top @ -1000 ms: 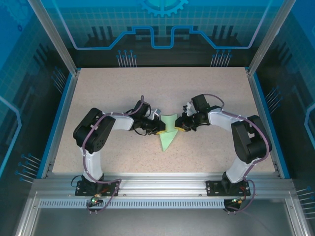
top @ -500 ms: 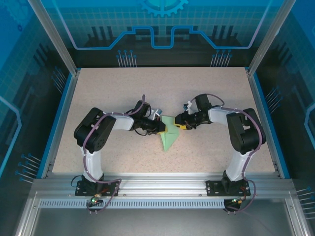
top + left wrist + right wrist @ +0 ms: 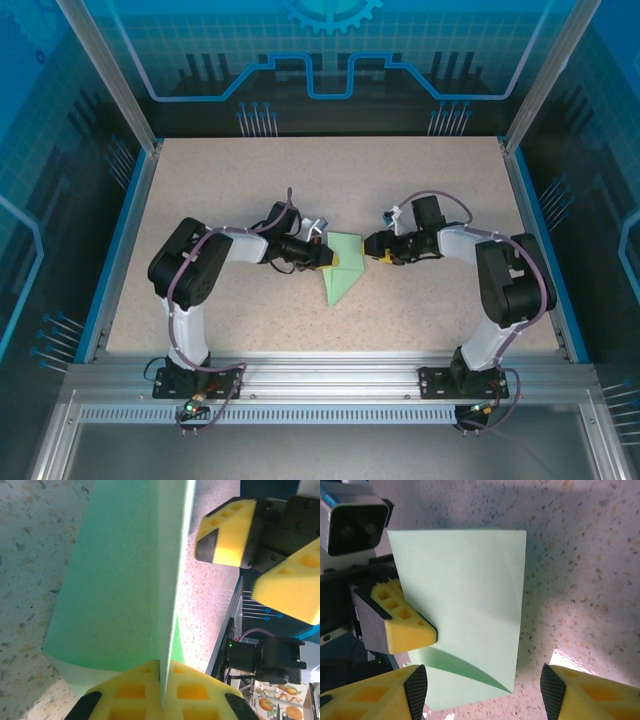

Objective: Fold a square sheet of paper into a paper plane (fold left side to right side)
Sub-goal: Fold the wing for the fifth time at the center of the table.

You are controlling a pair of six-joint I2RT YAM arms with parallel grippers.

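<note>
Paper plane (image 3: 341,281) pinched by level left tool (image 3: 329,262), right tool (image 3: 375,248) spread beside

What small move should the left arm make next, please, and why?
Probably fold the pinched edge rightward: the left gripper is shut on the paper, and the right gripper stands open, holding nothing.

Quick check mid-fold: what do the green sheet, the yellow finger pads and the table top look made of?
Sheet: thin matte paper, going by its sharp crease and curling flap. Pads: yellow foam or soft rubber, moulded with square pockets. Table top: speckled beige, matte, perhaps stone-look laminate.
</note>
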